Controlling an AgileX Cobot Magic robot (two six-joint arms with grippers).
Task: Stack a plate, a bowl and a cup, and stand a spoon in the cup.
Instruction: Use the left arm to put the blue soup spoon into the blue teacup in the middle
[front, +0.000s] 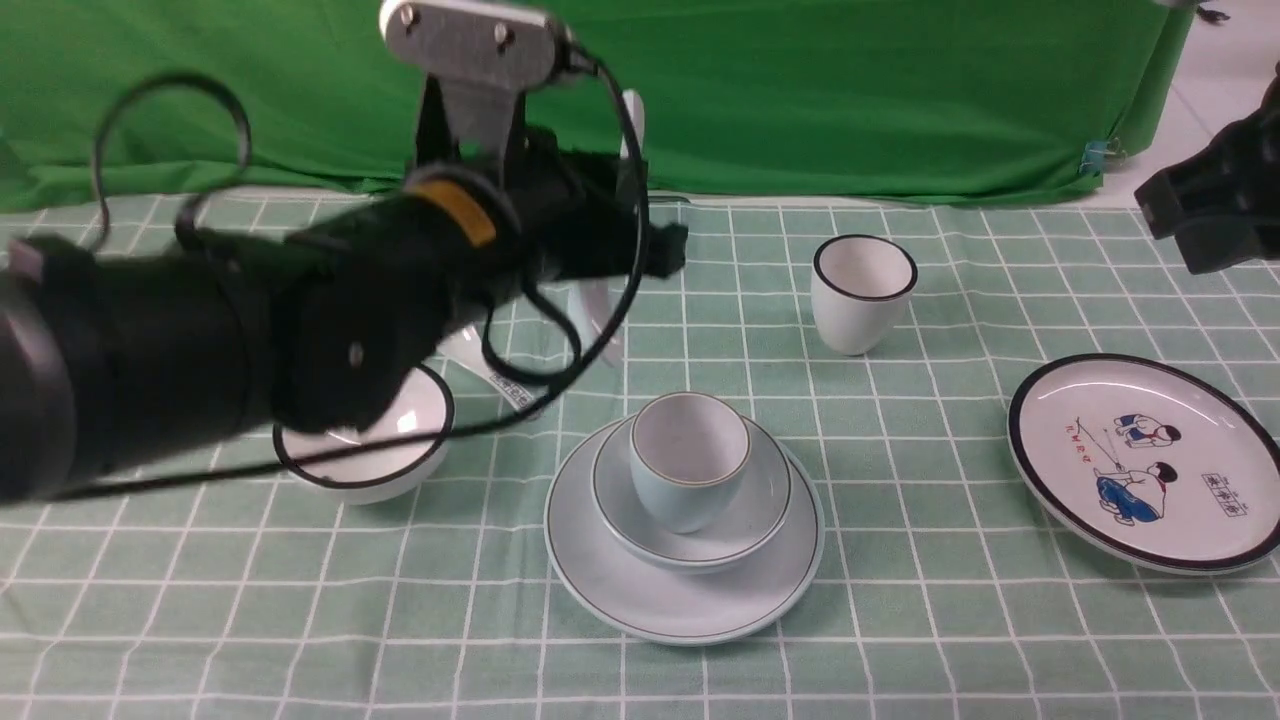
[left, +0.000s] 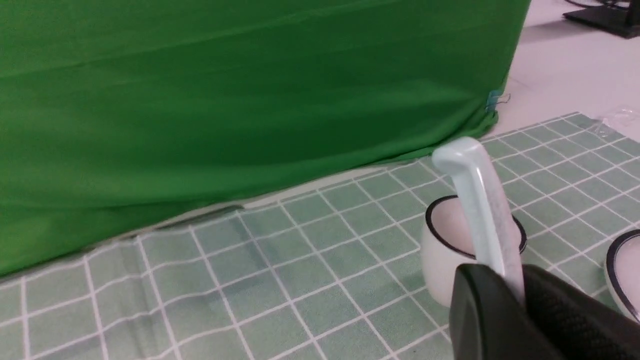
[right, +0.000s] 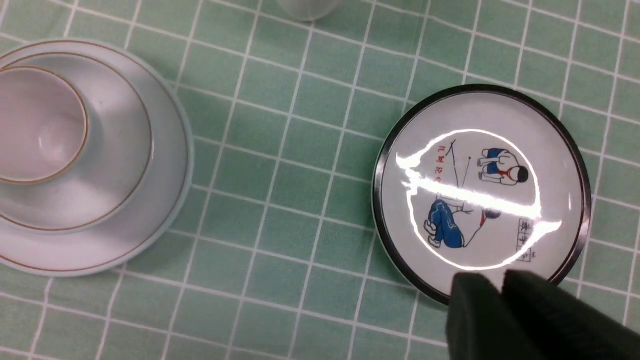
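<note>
Glazed crockery stacked on the checked cloth of the bench (front: 900, 620), with the spoon (left: 480, 200) gripped in the air.
The left tool (left: 505, 272) was clamped on the smooth, pale ceramic spoon, whose hooked handle end stuck out past the black fingers. The round pale blue-green plate (front: 640, 590) carried the shallow bowl (front: 765, 500), and the small handleless cup (front: 690, 460) stood inside the bowl, all glossy and thin-rimmed. The right tool (right: 500, 287) hung over the cartoon plate (right: 500, 125), its jaws slightly open and holding nothing.
</note>
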